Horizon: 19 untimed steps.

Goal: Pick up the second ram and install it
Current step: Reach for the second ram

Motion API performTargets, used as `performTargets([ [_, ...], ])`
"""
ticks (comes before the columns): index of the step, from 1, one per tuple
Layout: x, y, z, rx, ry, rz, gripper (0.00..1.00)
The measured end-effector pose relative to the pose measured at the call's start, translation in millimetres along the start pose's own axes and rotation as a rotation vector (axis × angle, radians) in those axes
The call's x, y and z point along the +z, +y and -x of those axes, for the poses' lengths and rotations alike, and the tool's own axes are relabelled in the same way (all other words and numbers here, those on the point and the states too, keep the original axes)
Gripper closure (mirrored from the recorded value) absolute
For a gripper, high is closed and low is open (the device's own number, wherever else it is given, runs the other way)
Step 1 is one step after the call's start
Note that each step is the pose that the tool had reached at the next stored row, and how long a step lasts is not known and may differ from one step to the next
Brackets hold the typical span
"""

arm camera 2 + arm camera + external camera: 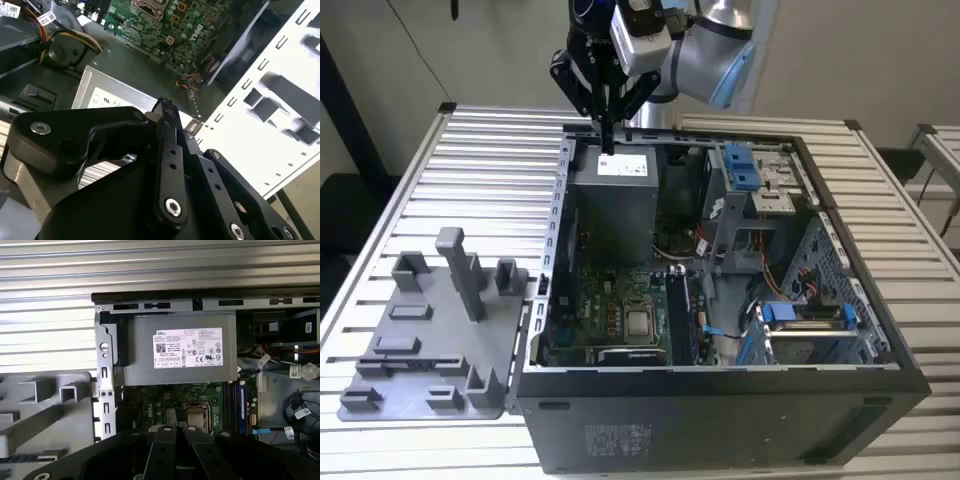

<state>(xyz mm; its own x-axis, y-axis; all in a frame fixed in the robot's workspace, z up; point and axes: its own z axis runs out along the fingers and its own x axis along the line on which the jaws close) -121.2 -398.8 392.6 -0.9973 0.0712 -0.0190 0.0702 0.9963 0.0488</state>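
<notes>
Ribbed white desk (470,180) carrying an open black computer case (720,425) and a grey plastic tray (430,335).
Black fingers (607,130) are pressed together with nothing between them, directly above the grey metal power-supply box (620,205). In the first wrist view the second ram (30,458), a thin dark strip, lies in the tray, well apart from the fingers.

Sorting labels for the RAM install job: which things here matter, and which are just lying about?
Job: gripper, motherboard memory slots, grey tray.
Lying about: power supply, blue drive caddies, slatted table.
</notes>
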Motion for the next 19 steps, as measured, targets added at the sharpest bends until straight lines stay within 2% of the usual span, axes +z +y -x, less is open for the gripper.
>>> performTargets([
  [19,0.0,0.0,-0.1,-0.001,0.0000,-0.0017,0.89],
])
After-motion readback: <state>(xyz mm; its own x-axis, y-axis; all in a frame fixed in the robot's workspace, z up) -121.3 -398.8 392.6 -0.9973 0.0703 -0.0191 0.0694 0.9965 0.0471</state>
